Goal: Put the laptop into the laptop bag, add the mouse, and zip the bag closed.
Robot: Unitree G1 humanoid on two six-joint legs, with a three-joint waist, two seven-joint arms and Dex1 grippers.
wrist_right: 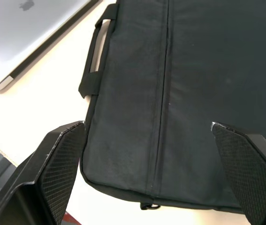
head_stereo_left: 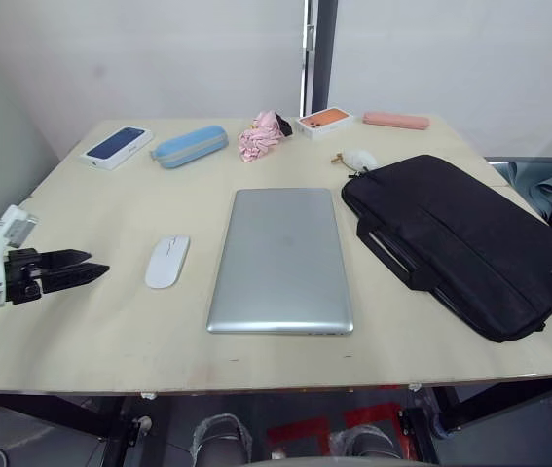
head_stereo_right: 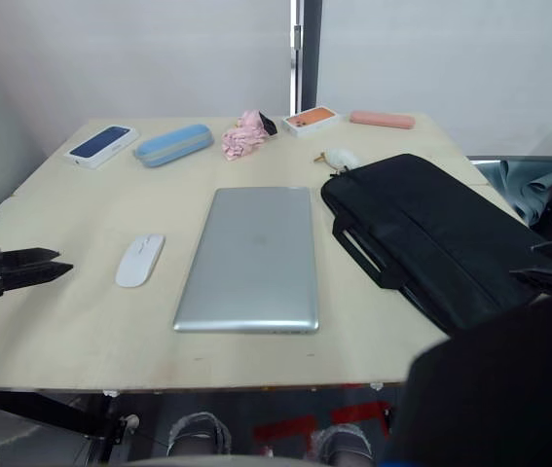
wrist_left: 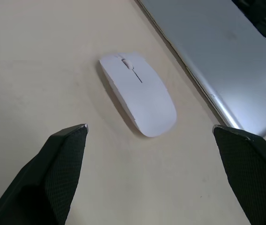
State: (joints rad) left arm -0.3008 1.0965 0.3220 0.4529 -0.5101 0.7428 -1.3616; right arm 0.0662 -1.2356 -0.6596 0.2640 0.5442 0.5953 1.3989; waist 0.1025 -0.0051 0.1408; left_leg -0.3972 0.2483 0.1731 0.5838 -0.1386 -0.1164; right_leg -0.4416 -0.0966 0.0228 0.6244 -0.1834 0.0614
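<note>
The silver-grey laptop (head_stereo_left: 280, 258) lies shut and flat in the middle of the table. To its left is the white mouse (head_stereo_left: 166, 261), and to its right the black laptop bag (head_stereo_left: 460, 238) lies flat with its handles (head_stereo_left: 392, 255) facing the laptop. My left gripper (head_stereo_left: 98, 263) hovers open just left of the mouse, which lies ahead of its spread fingers (wrist_left: 67, 159) in the left wrist view. In the right wrist view my right gripper (wrist_right: 148, 125) is open above the bag's near end (wrist_right: 165, 140), with nothing between its fingers.
Along the table's far side stand a blue phone box (head_stereo_left: 117, 146), a blue oblong case (head_stereo_left: 189, 146), a pink crumpled cloth (head_stereo_left: 261, 136), an orange phone box (head_stereo_left: 325, 121) and a pink case (head_stereo_left: 395, 121). A white plush toy (head_stereo_left: 358, 161) lies by the bag's far corner.
</note>
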